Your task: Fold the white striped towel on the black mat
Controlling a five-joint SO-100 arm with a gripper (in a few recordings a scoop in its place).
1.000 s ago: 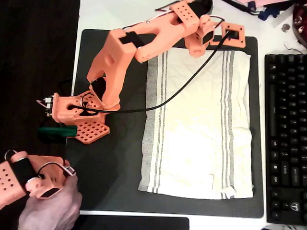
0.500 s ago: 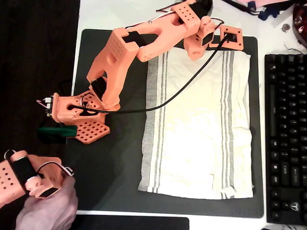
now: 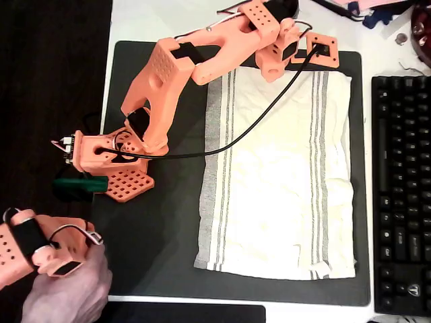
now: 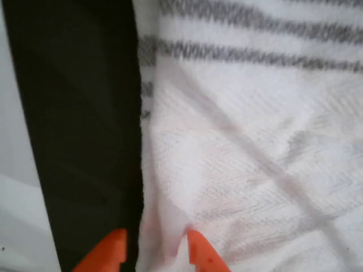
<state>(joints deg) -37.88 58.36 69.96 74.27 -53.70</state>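
We read this as the pick-up step: claw [image 4: 154, 249] parted astride the white striped towel's [image 3: 279, 178] edge, the black mat [image 4: 79, 141] beside it; next, close and lift.

No readable text, labels or numbers; keyboard [image 3: 402, 195] key legends too blurred.

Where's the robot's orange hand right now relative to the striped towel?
In the overhead view the orange hand sits at the top edge of the cream-white striped cloth towel; the wrist view shows its fingertips straddling that edge beside the dark charcoal desk mat.
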